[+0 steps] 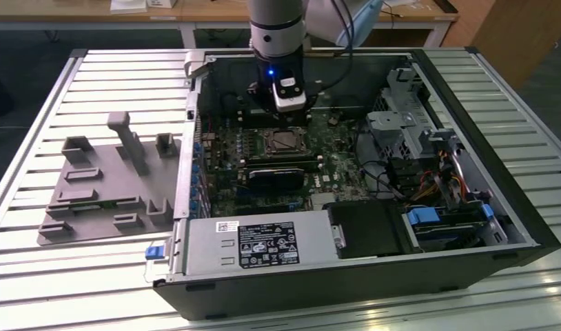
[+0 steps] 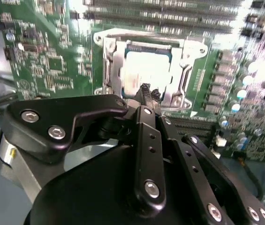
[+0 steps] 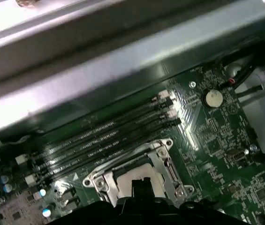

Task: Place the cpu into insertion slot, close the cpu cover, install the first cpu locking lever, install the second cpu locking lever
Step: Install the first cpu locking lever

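end effector (image 2: 149, 93) pinched narrow over the cpu (image 2: 145, 70) in the insertion slot (image 2: 108, 70); light, fragile, i'd grip edges only

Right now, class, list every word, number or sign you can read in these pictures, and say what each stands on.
DELL is readable on the motherboard.
Power supply label: print too small to read.
Small white sticker beside it: too small.
Motherboard markings, first wrist view: blurred.
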### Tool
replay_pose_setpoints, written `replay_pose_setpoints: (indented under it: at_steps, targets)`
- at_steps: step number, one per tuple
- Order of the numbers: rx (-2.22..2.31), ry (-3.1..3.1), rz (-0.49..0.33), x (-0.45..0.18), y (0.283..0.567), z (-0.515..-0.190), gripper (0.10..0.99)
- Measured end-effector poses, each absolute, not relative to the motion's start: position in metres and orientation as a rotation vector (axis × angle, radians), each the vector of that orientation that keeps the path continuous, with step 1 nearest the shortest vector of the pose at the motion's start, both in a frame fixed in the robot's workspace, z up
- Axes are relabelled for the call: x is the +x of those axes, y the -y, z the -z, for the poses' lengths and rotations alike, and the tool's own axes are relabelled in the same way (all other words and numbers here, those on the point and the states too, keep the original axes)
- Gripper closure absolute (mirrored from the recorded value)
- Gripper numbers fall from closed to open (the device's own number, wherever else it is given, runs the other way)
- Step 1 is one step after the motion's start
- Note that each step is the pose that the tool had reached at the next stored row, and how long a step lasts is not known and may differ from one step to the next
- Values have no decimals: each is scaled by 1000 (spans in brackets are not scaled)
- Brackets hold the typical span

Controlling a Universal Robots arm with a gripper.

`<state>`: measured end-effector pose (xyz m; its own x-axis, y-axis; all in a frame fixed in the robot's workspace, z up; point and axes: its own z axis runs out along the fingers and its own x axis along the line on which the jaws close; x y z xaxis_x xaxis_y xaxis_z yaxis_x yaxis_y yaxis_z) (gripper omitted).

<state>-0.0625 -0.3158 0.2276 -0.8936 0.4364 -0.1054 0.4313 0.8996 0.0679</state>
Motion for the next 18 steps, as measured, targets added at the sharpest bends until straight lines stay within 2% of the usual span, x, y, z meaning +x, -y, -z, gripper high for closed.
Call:
replay_pose_setpoints:
  at_steps: [6,18]
  targets:
    - [675,-2946,-60,-63,326,-227,984]
    - [564,-2973,-50,-60,327,-223,984]
